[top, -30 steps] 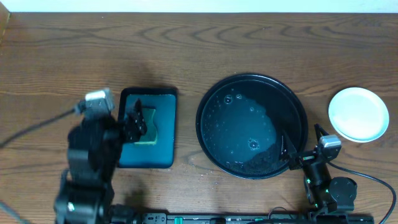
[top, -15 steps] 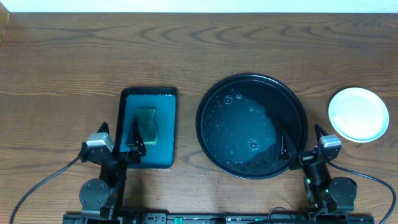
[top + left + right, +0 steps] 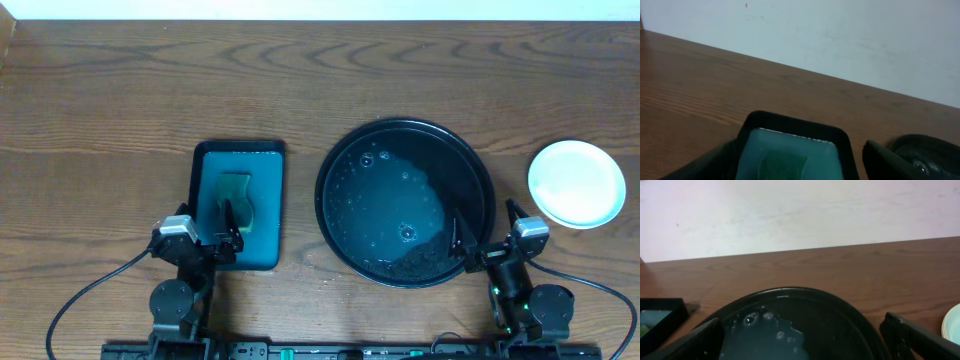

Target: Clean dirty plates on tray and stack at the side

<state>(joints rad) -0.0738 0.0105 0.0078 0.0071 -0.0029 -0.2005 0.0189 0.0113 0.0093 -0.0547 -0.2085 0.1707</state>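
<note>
The round black tray (image 3: 331,160) sits mid-table and holds a shallow pool of water with bubbles (image 3: 385,205) and a dark, grainy patch at the near right. To the right of it, a pale white plate (image 3: 577,183) lies on the table; its edge shows in the right wrist view (image 3: 953,325). I cannot tell whether more plates lie under it. My left gripper (image 3: 212,228) hovers open at the near end of the teal tray, holding nothing. My right gripper (image 3: 485,228) stands open at the black tray's near right rim (image 3: 790,291), also holding nothing.
A teal rectangular tray (image 3: 268,170) left of the black tray holds a green sponge (image 3: 237,198); both show in the left wrist view, the tray (image 3: 795,131) and the sponge (image 3: 782,164). Cables run along the near table edge. A pale wall lies beyond the far edge.
My left arm has drawn back from over the teal tray and is still moving above the table at its near end, open. The sponge stays on the teal tray. The right arm has not moved.
</note>
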